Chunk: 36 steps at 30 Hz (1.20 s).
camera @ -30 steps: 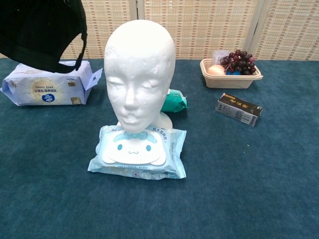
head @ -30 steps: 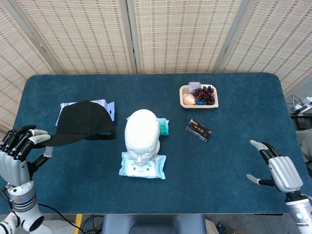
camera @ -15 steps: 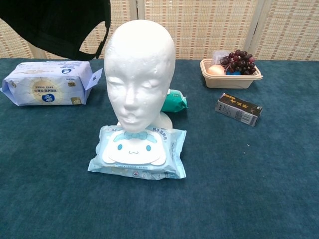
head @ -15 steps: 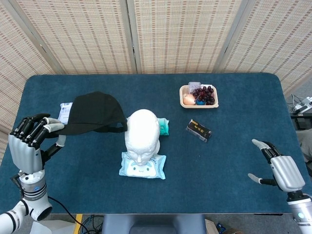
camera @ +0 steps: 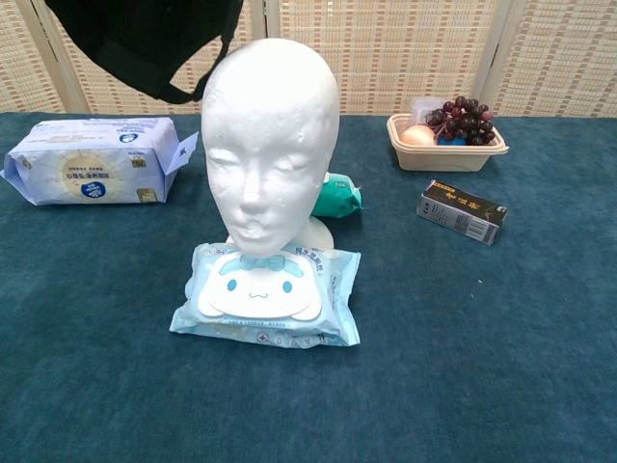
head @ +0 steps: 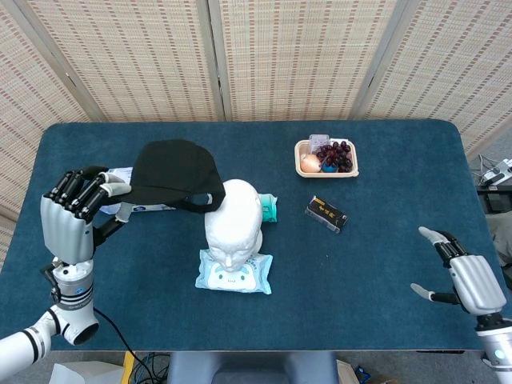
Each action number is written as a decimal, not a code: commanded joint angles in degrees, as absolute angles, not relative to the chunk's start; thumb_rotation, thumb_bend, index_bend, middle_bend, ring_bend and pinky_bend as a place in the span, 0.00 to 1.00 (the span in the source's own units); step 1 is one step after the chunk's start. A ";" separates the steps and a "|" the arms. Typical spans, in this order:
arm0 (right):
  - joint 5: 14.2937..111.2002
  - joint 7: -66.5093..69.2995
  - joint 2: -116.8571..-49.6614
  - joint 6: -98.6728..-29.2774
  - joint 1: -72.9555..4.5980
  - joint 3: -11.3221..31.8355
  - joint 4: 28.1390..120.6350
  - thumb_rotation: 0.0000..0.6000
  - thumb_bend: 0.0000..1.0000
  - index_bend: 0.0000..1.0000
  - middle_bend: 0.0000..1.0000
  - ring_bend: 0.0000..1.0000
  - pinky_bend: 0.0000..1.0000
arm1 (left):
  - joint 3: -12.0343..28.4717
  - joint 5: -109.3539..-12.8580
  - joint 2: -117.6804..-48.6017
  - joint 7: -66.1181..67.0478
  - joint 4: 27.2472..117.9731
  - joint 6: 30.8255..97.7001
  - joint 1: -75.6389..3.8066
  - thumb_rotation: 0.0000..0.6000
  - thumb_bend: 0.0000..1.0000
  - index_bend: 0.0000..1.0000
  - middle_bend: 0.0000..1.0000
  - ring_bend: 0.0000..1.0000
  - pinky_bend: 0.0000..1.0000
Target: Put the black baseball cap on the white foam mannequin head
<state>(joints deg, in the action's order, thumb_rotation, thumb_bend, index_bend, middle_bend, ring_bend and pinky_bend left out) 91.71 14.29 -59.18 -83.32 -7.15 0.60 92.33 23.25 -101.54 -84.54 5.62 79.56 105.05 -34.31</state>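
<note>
Black baseball cap [head: 174,174] held aloft by its brim, pinched in left hand [head: 74,216], just beside white foam mannequin head [head: 232,220], right hand [head: 468,276] empty, fingers spread.

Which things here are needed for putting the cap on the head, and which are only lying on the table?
Needed: cap, foam head, left hand holding the cap.

Lying about: cartoon wipes pack, blue wipes pack, green packet, fruit tray, black box. Right hand is idle.

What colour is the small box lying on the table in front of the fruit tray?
The small box is mostly black, with gold print and a pale end; the chest view shows it best.
</note>
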 commanded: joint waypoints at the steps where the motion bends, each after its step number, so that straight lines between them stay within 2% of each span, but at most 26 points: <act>1: 91.79 14.74 -59.07 -83.49 -7.09 0.63 92.18 1.00 0.00 0.06 0.20 0.14 0.48 | 23.50 -100.96 -84.93 5.71 78.87 104.65 -34.93 1.00 0.29 0.88 0.56 0.40 0.50; 19: 92.14 14.78 -58.98 -83.57 -7.05 0.53 92.26 1.00 0.00 0.06 0.20 0.14 0.48 | 25.66 -97.33 -84.36 6.06 77.74 102.22 -38.59 1.00 0.29 0.88 0.57 0.41 0.50; 36: 92.01 18.12 -58.22 -84.27 -6.76 0.77 91.41 1.00 0.00 0.06 0.20 0.14 0.48 | 25.38 -96.85 -85.96 10.79 79.05 97.90 -43.73 1.00 0.29 0.88 0.57 0.41 0.50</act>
<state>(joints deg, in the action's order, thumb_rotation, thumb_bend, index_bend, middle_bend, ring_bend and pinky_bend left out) 92.00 18.10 -58.24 -84.25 -6.77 0.76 91.44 25.41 -96.86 -85.83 10.61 79.02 98.09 -43.52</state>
